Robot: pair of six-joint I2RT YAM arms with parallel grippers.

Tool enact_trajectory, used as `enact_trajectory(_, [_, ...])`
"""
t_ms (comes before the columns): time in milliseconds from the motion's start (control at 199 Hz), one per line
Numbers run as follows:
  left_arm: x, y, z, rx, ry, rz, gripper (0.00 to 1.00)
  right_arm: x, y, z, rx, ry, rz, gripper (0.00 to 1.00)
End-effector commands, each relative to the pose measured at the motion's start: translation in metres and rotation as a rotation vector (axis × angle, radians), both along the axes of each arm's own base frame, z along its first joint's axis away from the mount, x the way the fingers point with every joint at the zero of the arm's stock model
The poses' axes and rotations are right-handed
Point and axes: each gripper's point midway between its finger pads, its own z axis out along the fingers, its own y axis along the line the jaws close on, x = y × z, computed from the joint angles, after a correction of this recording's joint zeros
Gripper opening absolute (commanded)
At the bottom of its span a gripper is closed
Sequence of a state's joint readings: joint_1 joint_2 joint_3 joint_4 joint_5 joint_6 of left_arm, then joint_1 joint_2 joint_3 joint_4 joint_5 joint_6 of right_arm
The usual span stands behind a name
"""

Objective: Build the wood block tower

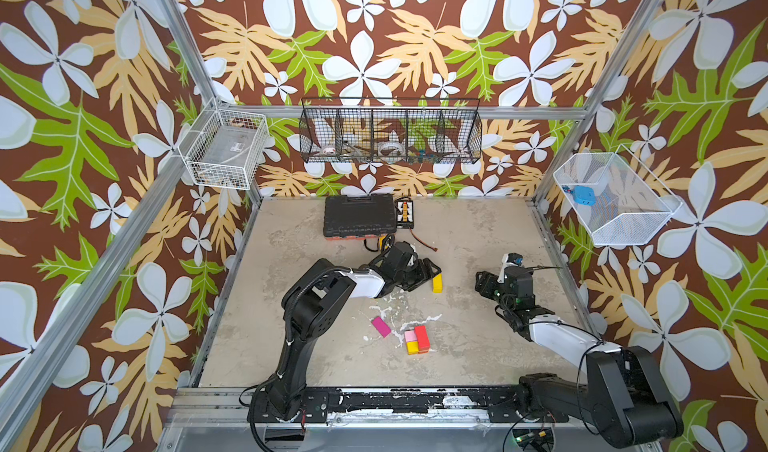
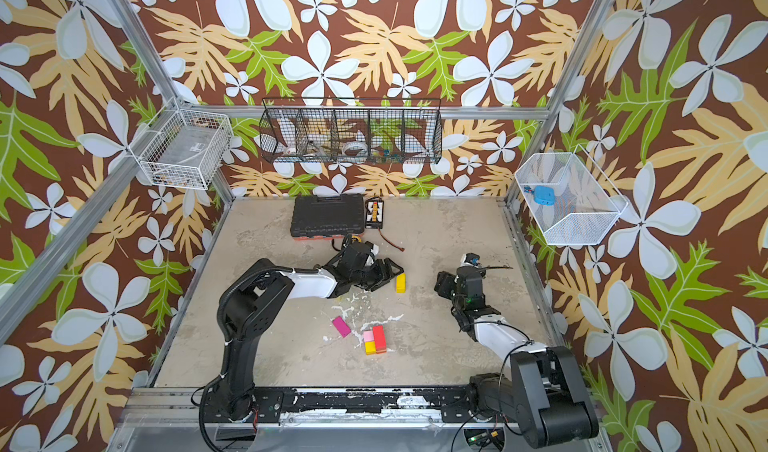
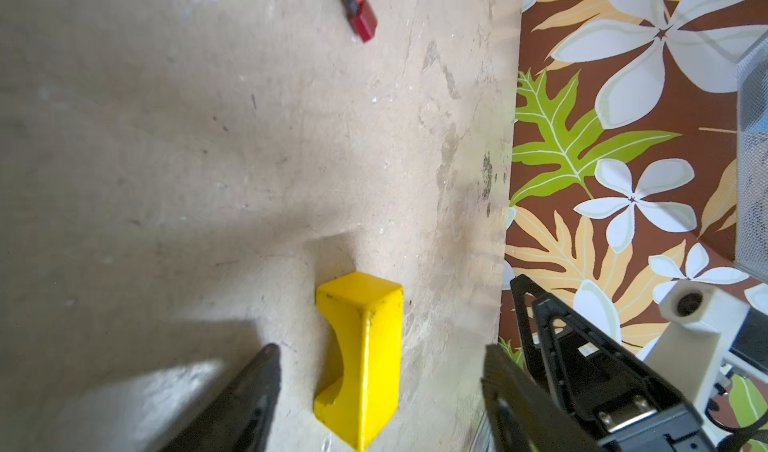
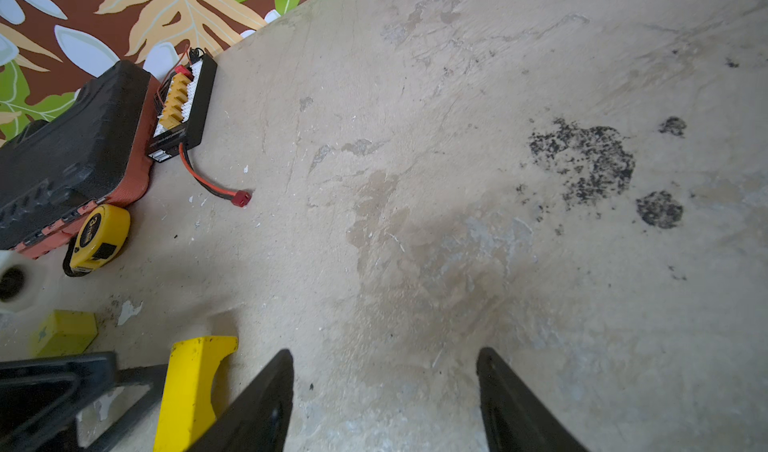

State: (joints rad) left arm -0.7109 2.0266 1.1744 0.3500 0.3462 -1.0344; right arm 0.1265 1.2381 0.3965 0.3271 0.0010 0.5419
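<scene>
— Yellow arch (image 3: pixel 361 358): has your left pincer (image 3: pixel 380 348) got hold of it?
— No. My left pincer gapes wide with nothing gripped. The arch rests on the table (image 3: pixel 208 138) between my two fingers (image 3: pixel 249 396), its curved cut facing sideways, and I see a gap on either side.
— And your right pincer (image 4: pixel 384 351)?
— Its fingers are parted too and hold nothing, with table beneath. The arch is just off to one side of it, and a small yellow block (image 4: pixel 64 332) lies a little beyond.
— Where is the tower (image 1: pixel 417 340)?
— Back toward my base from the left pincer, well apart from it: pink, yellow and red blocks pressed together. A magenta brick (image 1: pixel 381 326) lies loose near them.
</scene>
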Motion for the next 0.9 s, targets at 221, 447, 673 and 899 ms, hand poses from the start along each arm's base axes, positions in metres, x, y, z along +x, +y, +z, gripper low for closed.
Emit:
enact_trajectory(221, [-0.033,0.129,0.106,0.311,-0.357,0.232,0.9,0.006,0.004,0.005,-0.008,-0.012,0.02,0.7])
enact_trajectory(447, [-0.085,0.269,0.127,0.58,-0.57,0.545,1.0,0.003,0.039,0.003,0.028,0.073,0.146,0.7])
enact_trajectory(673, [-0.116,0.369,0.091,0.78,-0.571,0.96,1.0,-0.012,0.08,0.028,-0.035,0.079,0.223,0.79])
enact_trajectory(899, [-0.12,0.37,0.09,0.72,-0.589,0.972,1.0,-0.011,0.096,0.027,-0.046,0.118,0.254,0.8])
